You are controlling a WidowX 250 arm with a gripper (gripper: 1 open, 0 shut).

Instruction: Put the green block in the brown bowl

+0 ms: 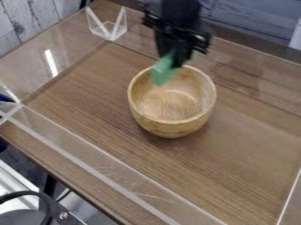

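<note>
The dark gripper (172,54) is closed on the green block (161,69), which it holds in the air. The block hangs tilted and looks a little blurred, and in the view it overlaps the upper left part of the rim of the brown bowl (173,99). If the block touches this rim, I cannot tell. The bowl is round, of light wood with visible grain, and it stands upright on the brown wooden table (88,110). Behind the gripper, the robot arm (182,13) comes from the top of the picture. More far to the left, near the upper edge, there is a clear plastic piece (108,24) with bright edges. In the lower left corner lie some black cables (45,198), beside the table.
</note>
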